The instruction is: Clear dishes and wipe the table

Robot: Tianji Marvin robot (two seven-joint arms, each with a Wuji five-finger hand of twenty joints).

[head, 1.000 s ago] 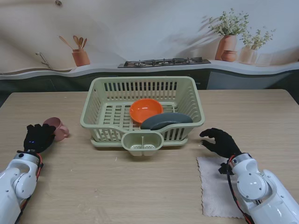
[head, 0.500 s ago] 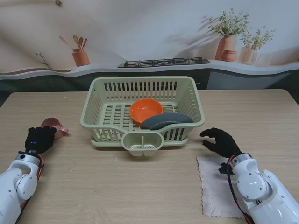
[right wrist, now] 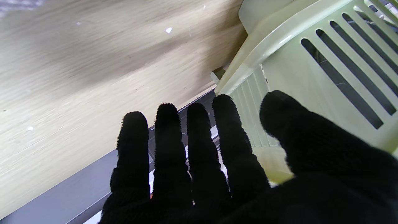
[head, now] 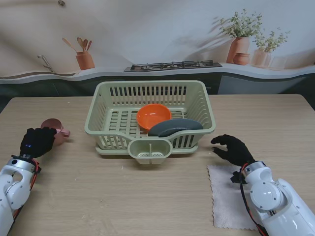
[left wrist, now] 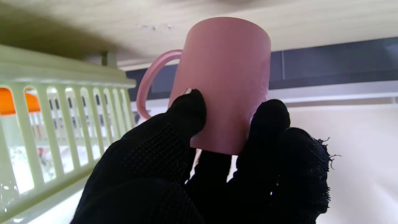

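The pink mug (head: pixel 51 129) sits at the left side of the wooden table (head: pixel 123 196), to the left of the pale green dish rack (head: pixel 103 105) and apart from it. The left hand (head: pixel 36 141), in a black glove, is wrapped around the mug: the left wrist view shows the thumb and fingers (left wrist: pixel 189 109) pressed against the mug's wall (left wrist: pixel 222 77), with its handle (left wrist: pixel 149 81) pointing toward the rack (left wrist: pixel 46 102). Whether the mug's base rests on the table or is raised off it cannot be told. Inside the rack lie an orange bowl (head: pixel 153 116) and, nearer to the robot and to its right, a dark grey dish (head: pixel 175 127) leaning against the front wall. A small cutlery holder (head: pixel 149 149) hangs on the outside of the rack's front. On the right, the right hand (head: pixel 233 149) is held near the rack's front right corner, holding nothing, its fingers (right wrist: pixel 168 140) stretched out and slightly apart. A pale cloth (head: pixel 224 204) lies flat on the table under the right wrist, nearer to the robot than the hand.
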